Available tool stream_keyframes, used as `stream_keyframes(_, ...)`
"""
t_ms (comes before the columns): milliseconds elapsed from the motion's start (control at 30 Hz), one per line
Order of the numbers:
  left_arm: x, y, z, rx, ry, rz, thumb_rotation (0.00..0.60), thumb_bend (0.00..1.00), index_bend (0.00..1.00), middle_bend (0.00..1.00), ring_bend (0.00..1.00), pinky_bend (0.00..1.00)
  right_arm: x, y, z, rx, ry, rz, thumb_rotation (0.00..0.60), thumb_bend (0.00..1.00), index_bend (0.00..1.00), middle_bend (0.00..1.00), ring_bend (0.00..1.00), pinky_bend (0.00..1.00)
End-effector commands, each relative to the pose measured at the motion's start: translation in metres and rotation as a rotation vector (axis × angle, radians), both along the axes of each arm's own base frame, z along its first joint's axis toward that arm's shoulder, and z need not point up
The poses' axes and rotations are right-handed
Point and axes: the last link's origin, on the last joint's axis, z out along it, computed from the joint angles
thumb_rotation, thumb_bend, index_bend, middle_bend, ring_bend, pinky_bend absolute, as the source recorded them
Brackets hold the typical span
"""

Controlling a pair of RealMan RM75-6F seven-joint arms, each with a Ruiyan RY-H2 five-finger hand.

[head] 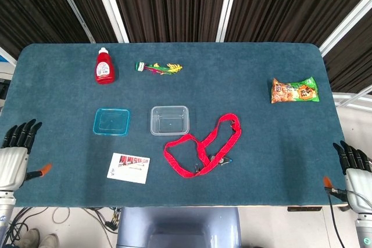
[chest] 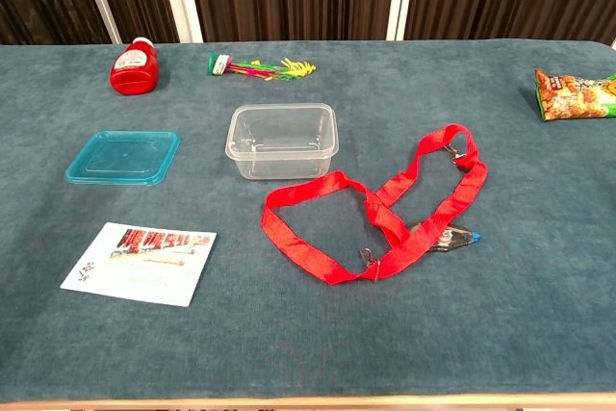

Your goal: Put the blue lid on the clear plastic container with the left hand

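The blue lid [head: 111, 121] [chest: 123, 157] lies flat on the table, just left of the clear plastic container [head: 170, 120] [chest: 282, 140], which stands upright with nothing in it. My left hand [head: 14, 155] hovers at the table's front left corner, fingers straight and apart, holding nothing, well left of the lid. My right hand [head: 356, 169] sits at the front right corner, fingers apart, holding nothing. The chest view shows neither hand.
A red lanyard [head: 203, 145] [chest: 380, 204] lies right of the container. A printed card [head: 128, 168] [chest: 141, 262] is in front of the lid. At the back are a red bottle [head: 104, 66], colourful sticks [head: 158, 68] and a snack bag [head: 294, 90].
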Motion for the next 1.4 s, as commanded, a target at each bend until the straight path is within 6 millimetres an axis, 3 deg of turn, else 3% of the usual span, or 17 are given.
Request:
stream_keyframes(33, -0.006, 0.011, 0.008, 0.021, 0.025, -0.006, 0.600, 0.13, 0.00, 0.00, 0.00, 0.00, 0.000, 0.000, -0.001, 0.003, -0.006, -0.005, 0.600, 0.39, 0.06, 0.04, 0.02, 0.00)
stream_keyframes(300, 0.002, 0.055, 0.014, -0.040, 0.110, -0.038, 0.600, 0.10, 0.00, 0.00, 0.00, 0.00, 0.001, -0.002, -0.004, 0.013, -0.036, -0.015, 0.600, 0.39, 0.06, 0.04, 0.02, 0.00)
stream_keyframes(800, 0.007, 0.146, -0.023, -0.290, 0.117, 0.050, 0.600, 0.08, 0.00, 0.02, 0.00, 0.00, -0.001, -0.003, -0.002, -0.007, -0.080, -0.049, 0.600, 0.39, 0.06, 0.04, 0.02, 0.00)
stream_keyframes(1067, 0.005, 0.180, -0.055, -0.389, 0.130, 0.096, 0.600, 0.08, 0.00, 0.01, 0.00, 0.00, -0.001, -0.003, -0.002, -0.003, -0.070, -0.050, 0.600, 0.39, 0.06, 0.04, 0.02, 0.00)
stream_keyframes(1400, 0.002, 0.199, -0.083, -0.480, 0.174, 0.123, 0.600, 0.08, 0.00, 0.00, 0.00, 0.00, -0.002, -0.002, -0.005, 0.006, -0.070, -0.064, 0.600, 0.39, 0.06, 0.04, 0.02, 0.00)
